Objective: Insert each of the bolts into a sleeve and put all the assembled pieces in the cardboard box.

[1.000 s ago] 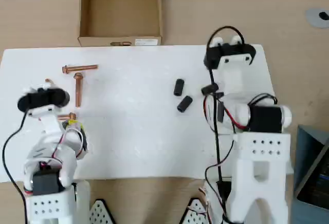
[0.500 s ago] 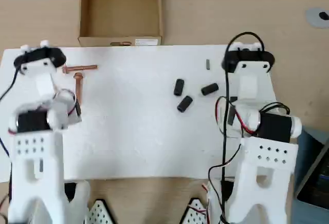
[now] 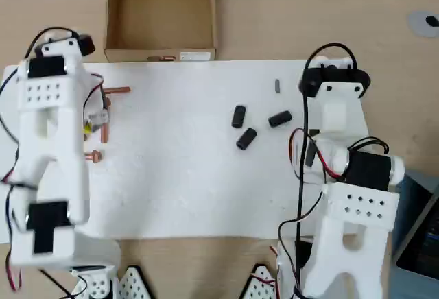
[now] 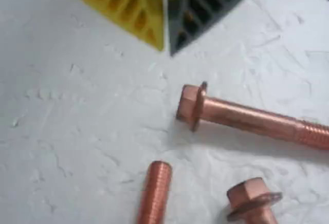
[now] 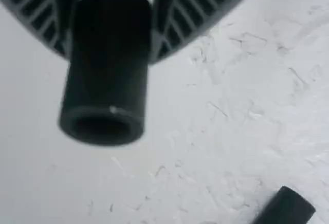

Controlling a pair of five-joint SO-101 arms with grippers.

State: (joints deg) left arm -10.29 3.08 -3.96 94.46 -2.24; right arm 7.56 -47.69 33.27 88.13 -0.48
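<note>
A white mat (image 3: 185, 189) covered a wooden table (image 3: 274, 28), with the open cardboard box (image 3: 130, 55) just past the mat's far edge. From above, the left arm (image 3: 51, 127) lay along the mat's left strip. A copper bolt (image 3: 118, 91) poked out beside it on the box side, and three loose sleeves (image 3: 238, 115) lay near the right arm (image 3: 336, 169). The left wrist view showed what that arm hid from above. The left gripper (image 4: 167, 41) had its yellow and dark fingers pressed together, holding nothing, close to a whole bolt (image 4: 247, 118) lying flat on the mat. Parts of two more bolts lay nearby. The right wrist view showed the right gripper (image 5: 110, 54) seemingly pinching a black sleeve (image 5: 103, 95), though the contact was hard to judge. Half a second earlier the left arm had been folded lower and nearer the mat's front edge, while the loose sleeves had not moved. A broad stretch of white mat separated the bolts from the sleeves.
</note>
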